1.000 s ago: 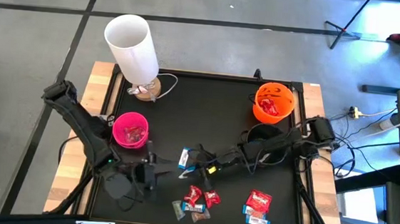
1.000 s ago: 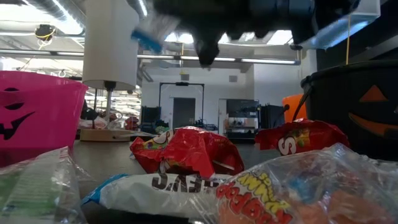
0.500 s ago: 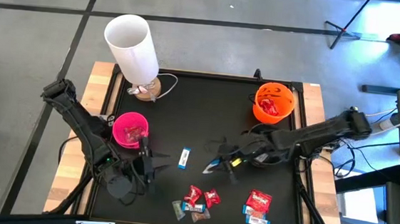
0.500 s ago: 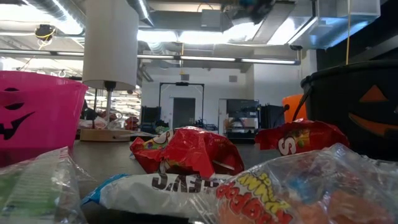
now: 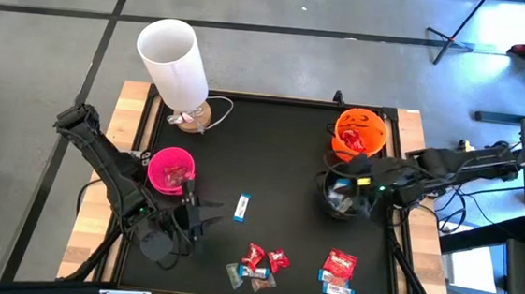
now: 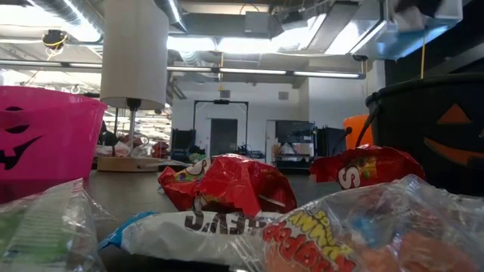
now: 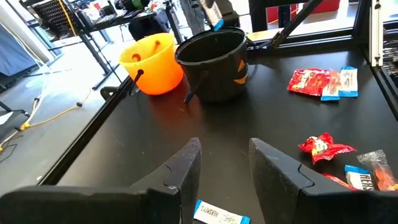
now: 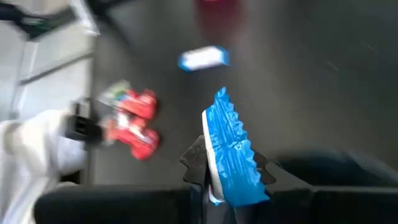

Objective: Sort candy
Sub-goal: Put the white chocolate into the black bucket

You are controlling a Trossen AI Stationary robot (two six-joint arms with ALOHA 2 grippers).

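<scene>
Right fingers (image 8: 205, 163): clenched on a blue candy (image 8: 231, 149); you see it stand up between them in the right wrist view.
Right gripper (image 5: 342, 184): over the black bowl (image 5: 345, 195), just in front of the orange bowl (image 5: 358, 134).
Left fingers (image 7: 186, 167): spread, holding nothing.
Left gripper (image 5: 193, 219): low by the pink bowl (image 5: 170, 171), waiting.
Loose candy: your blue-and-white piece (image 5: 243, 206) lies alone mid-table; a red cluster (image 5: 259, 262) and a red pack (image 5: 339, 266) sit near the front edge.
Lamp (image 5: 175, 65): back left corner.
</scene>
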